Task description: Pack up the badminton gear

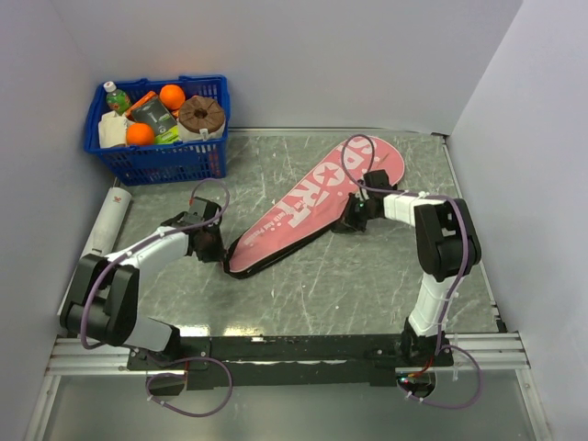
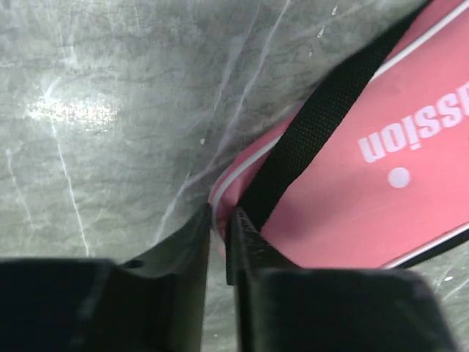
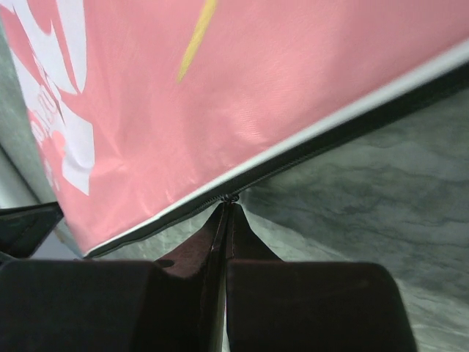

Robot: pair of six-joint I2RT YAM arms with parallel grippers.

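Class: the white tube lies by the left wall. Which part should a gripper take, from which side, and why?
Probably the tube at its middle, from above, jaws across its width. It lies flat, long and round, so a mid-length hold should balance it. The wall close along its left likely blocks a sideways approach.

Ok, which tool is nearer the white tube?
Left. The left tool sits at the narrow end of the case, a short way right of the tube; the right tool is farther off, about midway along the case's near long edge.
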